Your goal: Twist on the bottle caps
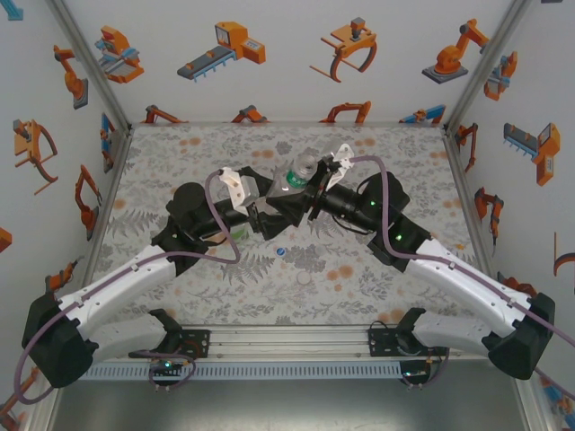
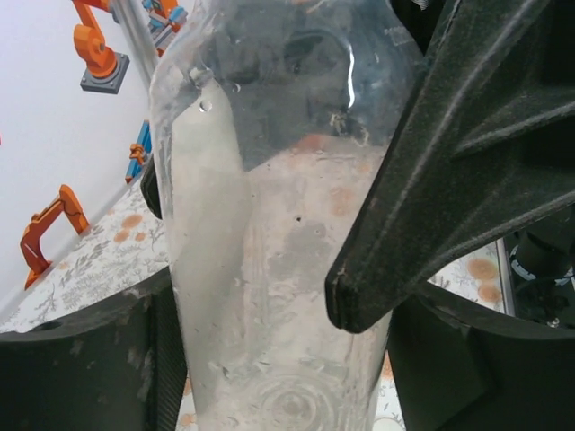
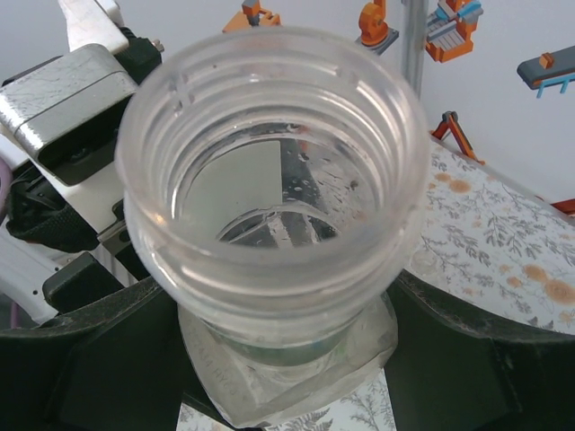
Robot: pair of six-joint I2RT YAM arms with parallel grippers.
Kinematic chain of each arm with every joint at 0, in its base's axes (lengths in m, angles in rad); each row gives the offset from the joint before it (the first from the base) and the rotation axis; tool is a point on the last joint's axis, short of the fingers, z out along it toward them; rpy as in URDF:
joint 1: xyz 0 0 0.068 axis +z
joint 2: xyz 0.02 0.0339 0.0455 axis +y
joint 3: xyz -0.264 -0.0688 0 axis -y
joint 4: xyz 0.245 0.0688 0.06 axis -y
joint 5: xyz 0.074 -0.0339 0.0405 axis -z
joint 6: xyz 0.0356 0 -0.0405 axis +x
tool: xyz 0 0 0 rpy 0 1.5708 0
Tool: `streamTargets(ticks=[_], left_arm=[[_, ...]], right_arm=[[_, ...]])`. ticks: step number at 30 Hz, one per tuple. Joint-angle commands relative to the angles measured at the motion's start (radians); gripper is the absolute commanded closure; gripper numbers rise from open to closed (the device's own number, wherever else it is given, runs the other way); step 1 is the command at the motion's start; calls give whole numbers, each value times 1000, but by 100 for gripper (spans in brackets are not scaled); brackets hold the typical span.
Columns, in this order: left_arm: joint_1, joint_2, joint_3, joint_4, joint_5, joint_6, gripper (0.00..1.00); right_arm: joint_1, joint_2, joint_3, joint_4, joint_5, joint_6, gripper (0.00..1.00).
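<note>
A clear bottle with a green-and-white label is held above the middle of the table between both grippers. My left gripper is closing on its lower body, with the bottle's base nearest the camera. My right gripper is shut just below the neck. The threaded mouth is open, with no cap on it. One black right finger crosses in front of the bottle. A blue cap and a pale cap lie on the table in front of the grippers.
A green-tinted object peeks out under my left arm. The floral table top is walled by white panels at the back and on both sides. The two forearms cross the near half of the table.
</note>
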Motion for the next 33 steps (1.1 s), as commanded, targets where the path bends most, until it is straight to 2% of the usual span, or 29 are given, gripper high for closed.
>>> streamTargets(ticks=[1, 8, 13, 17, 21, 23, 29, 33], left_arm=[[-2, 5, 49, -17, 17, 23, 35], [-2, 4, 59, -47, 22, 33, 51], [-3, -9, 63, -72, 15, 39, 55], [-3, -27, 69, -102, -13, 51, 56], [3, -38, 103, -192, -29, 66, 62], [6, -45, 113, -220, -30, 76, 63], [54, -87, 129, -280, -31, 75, 69], [117, -111, 172, -401, -21, 91, 77]], right_arm=[[16, -29, 24, 17, -8, -1, 56], [15, -32, 22, 7, -4, -10, 56], [17, -33, 25, -3, 3, -18, 54], [17, -42, 27, -17, 35, -28, 44], [17, -66, 37, -67, 73, -58, 24], [16, -83, 41, -96, 92, -73, 18], [15, -174, 26, -149, 194, -111, 18], [17, -224, 29, -232, 268, -119, 18]])
